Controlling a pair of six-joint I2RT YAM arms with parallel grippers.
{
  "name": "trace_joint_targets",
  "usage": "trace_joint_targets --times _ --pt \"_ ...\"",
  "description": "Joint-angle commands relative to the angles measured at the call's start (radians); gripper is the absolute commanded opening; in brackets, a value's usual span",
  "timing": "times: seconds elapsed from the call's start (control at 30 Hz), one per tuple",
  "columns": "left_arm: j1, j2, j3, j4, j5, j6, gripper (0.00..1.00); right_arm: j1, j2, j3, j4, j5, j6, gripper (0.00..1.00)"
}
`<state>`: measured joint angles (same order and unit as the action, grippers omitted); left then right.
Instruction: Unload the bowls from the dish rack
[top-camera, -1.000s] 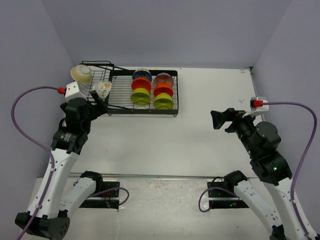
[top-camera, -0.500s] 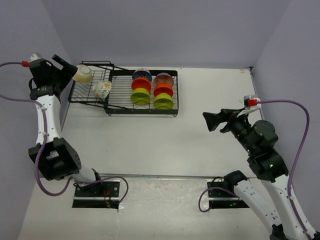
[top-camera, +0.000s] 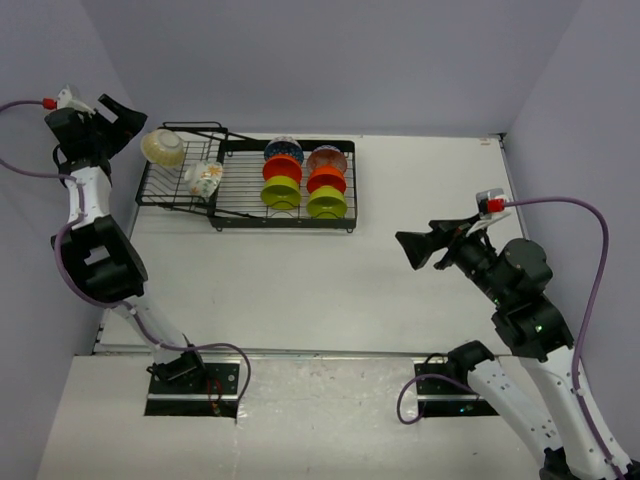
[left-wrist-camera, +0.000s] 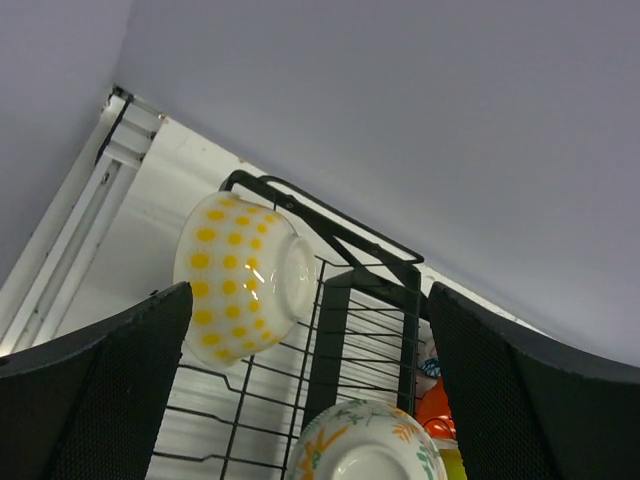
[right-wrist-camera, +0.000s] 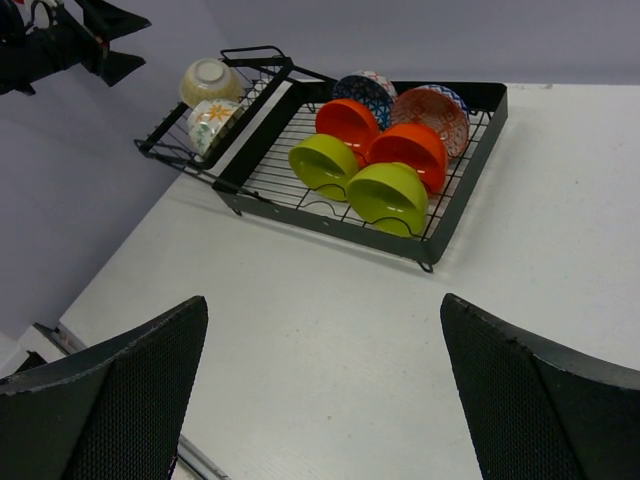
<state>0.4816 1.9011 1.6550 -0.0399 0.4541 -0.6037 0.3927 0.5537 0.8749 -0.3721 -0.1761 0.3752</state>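
Both jaws wide, empty: left gripper (top-camera: 122, 122) raised beside dotted bowl (left-wrist-camera: 240, 275); right gripper (top-camera: 408, 250) well apart. All bowls (right-wrist-camera: 388, 192) sit in rack (top-camera: 290, 224). Risk: dotted bowl looks loosely perched; a finger nudge could roll it off.

Lab cell: bare lavender walls (top-camera: 330, 60), white table (top-camera: 300, 275).

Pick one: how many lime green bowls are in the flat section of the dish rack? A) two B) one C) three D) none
A: two lime green bowls stand side by side in the flat section of the dish rack, in the row nearest the arms, just in front of the orange bowls.
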Motion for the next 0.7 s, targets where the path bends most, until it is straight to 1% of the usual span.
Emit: trace_joint_targets --times 0.0,0.17,0.27,0.4,0.47,0.57,0.6,0.67 --pt "0.009 0.021 0.046 0.158 0.060 0.062 1.00 0.002 -0.009 -0.005 0.039 -0.048 -0.001 0.99" --pt "0.008 0.078 0.072 0.120 -0.005 0.068 1.00 0.003 -0.003 -0.013 0.052 -0.063 -0.001 0.99" --pt "-0.004 0.098 0.068 0.109 -0.054 0.105 1.00 0.002 -0.001 -0.017 0.058 -0.069 -0.002 0.99" --pt "-0.054 0.125 0.103 0.048 -0.195 0.237 1.00 0.003 0.003 -0.019 0.061 -0.085 -0.002 0.99" --pt "-0.072 0.142 0.112 0.041 -0.244 0.258 1.00 0.002 0.005 -0.022 0.064 -0.088 -0.001 0.99" --pt "-0.077 0.160 0.106 0.041 -0.268 0.262 1.00 0.003 0.009 -0.022 0.068 -0.094 -0.001 0.99" --pt "-0.077 0.165 0.106 0.006 -0.275 0.265 1.00 0.002 0.009 -0.022 0.068 -0.098 -0.001 0.99" --pt "-0.078 0.185 0.109 -0.001 -0.275 0.263 1.00 0.003 0.009 -0.025 0.070 -0.105 0.001 0.99"
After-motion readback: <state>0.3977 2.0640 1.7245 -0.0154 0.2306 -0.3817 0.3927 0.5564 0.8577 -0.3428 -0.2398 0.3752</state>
